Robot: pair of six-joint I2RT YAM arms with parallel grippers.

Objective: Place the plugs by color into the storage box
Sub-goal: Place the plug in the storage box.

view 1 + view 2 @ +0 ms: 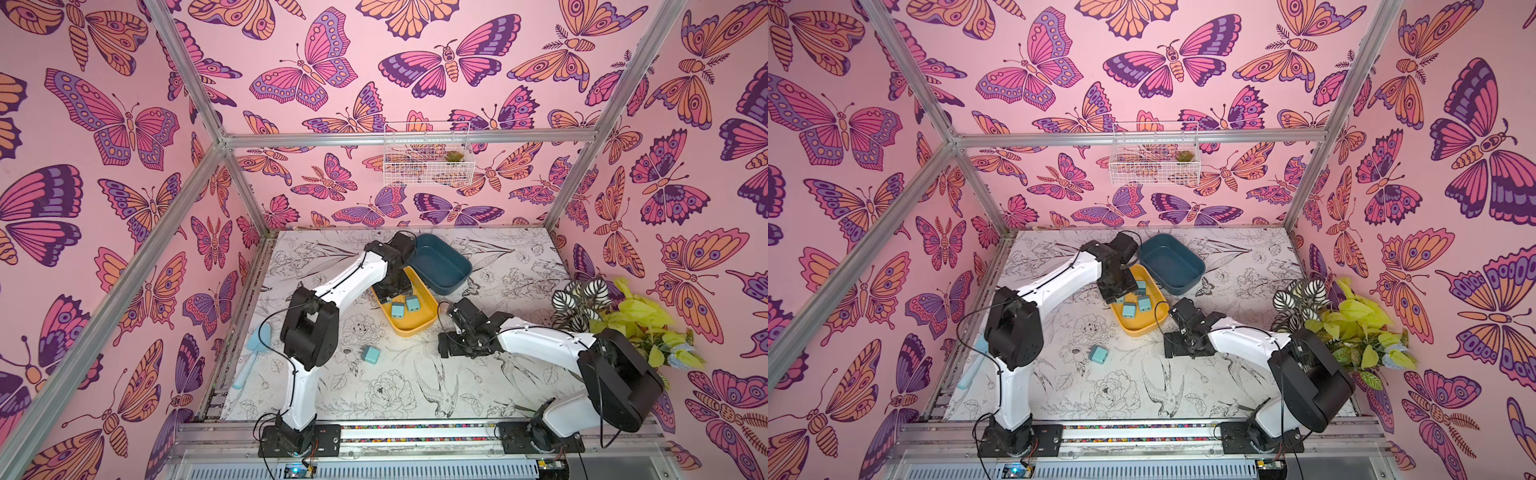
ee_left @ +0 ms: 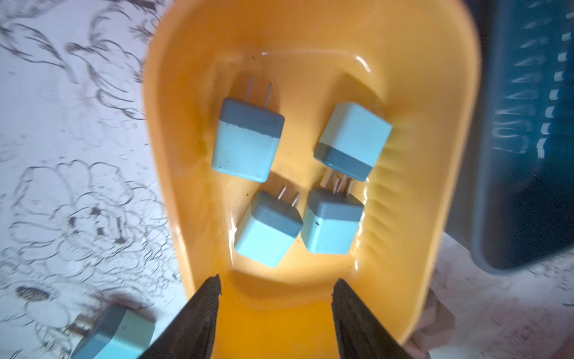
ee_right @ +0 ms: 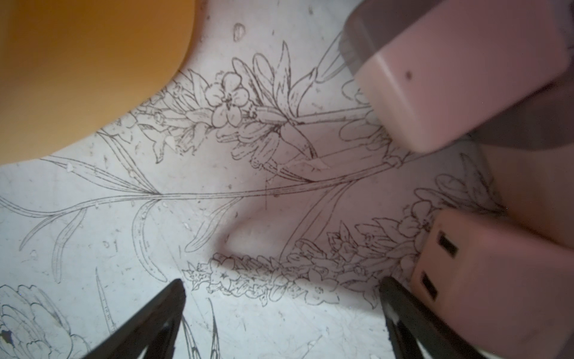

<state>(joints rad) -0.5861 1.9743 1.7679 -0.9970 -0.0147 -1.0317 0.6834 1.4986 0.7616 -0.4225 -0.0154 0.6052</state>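
Resting in the yellow tray (image 2: 419, 186), four teal plugs (image 2: 248, 140) show pale cube bodies, darker caps and short prongs. A fifth teal plug (image 1: 370, 353) lies on the worktop (image 1: 415, 395) at seven o'clock from that tray; the blue tray (image 1: 446, 274) sits at one o'clock. The left end effector (image 2: 277, 279) hangs open and empty above the yellow tray. The right end effector (image 3: 282, 281), at four o'clock, gapes beside pink plugs (image 3: 459, 77).

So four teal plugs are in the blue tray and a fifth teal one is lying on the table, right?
Not the blue tray: the four teal plugs lie in the yellow tray, as the left wrist view shows. A fifth teal plug does lie on the table.
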